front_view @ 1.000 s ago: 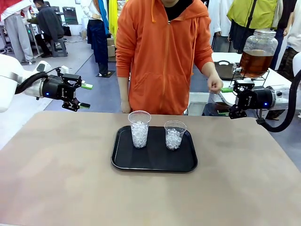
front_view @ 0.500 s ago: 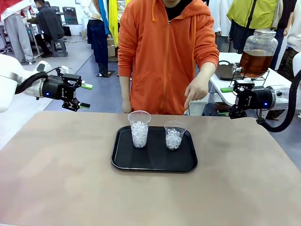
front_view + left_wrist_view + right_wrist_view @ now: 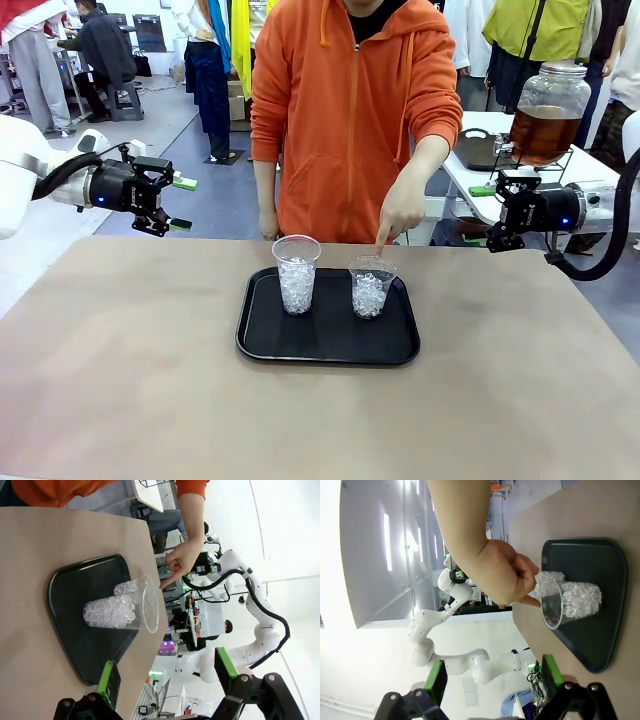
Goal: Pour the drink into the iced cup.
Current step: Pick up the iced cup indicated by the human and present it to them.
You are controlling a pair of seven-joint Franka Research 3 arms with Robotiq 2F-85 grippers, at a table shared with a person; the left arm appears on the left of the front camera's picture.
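The drink [image 3: 543,135] sits in a glass jar [image 3: 552,88] beyond the surface's [image 3: 120,380] far right corner. On a black tray [image 3: 330,350] mid-surface stand the left iced cup [image 3: 296,274] and the right iced cup [image 3: 371,287]. A person's hand [image 3: 403,212] points at the right one's rim. The left jaws and right jaws gape empty near the far corners.

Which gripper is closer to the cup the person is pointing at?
Right. The right gripper hovers right of that cup; the left gripper is farther off, left beyond the other cup.
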